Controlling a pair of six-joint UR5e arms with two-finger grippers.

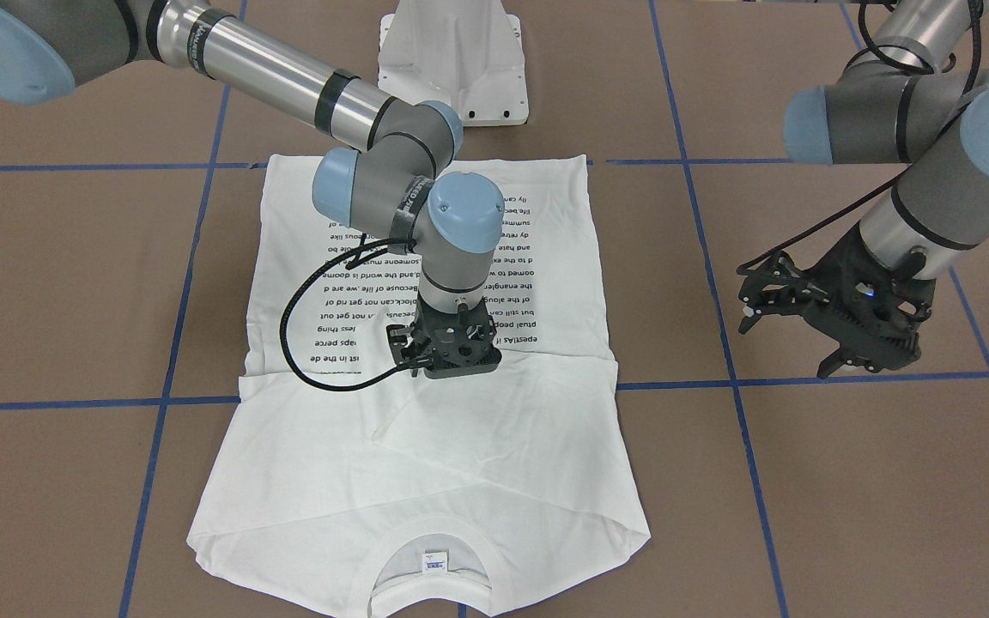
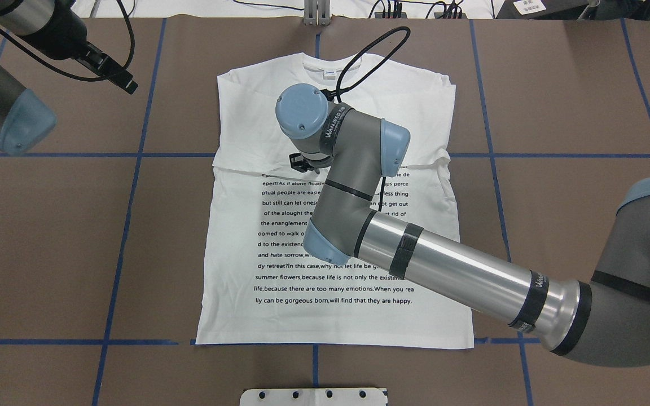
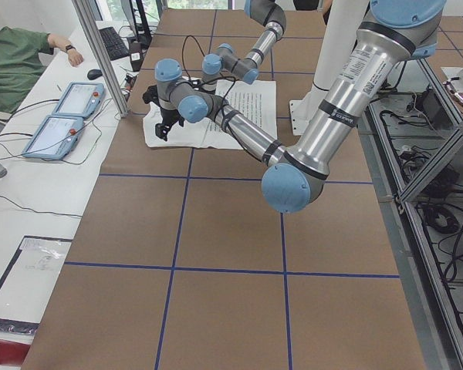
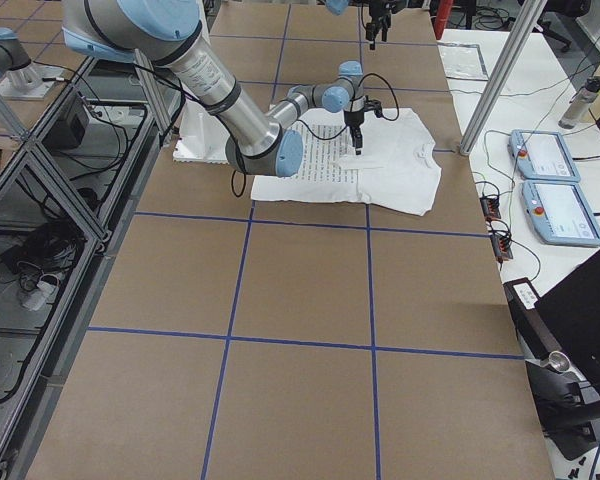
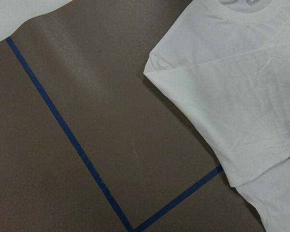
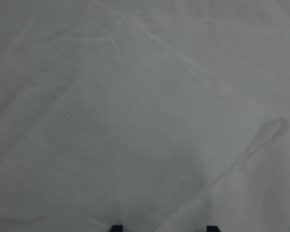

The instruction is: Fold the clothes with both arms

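Left gripper (image 2: 117, 74) hangs over bare table (image 2: 48, 254), off the shirt's collar-end corner. Its jaws stand wide open. The shirt (image 2: 336, 321) lies flat mid-table, print side up, collar at the far edge, sleeves tucked in across the chest. Last line of the print reads "lly can be gorgeous born,will find that they are happy." The neck label (image 1: 434, 560) is too tiny to read. Right gripper (image 6: 164, 228) points down at the plain white chest part, jaws apart, nothing between them.

One T-shirt (image 1: 460, 446), two arms (image 1: 288, 73) (image 1: 932, 180), two grippers (image 1: 452, 354) (image 1: 791, 343), one pedestal (image 1: 452, 60).
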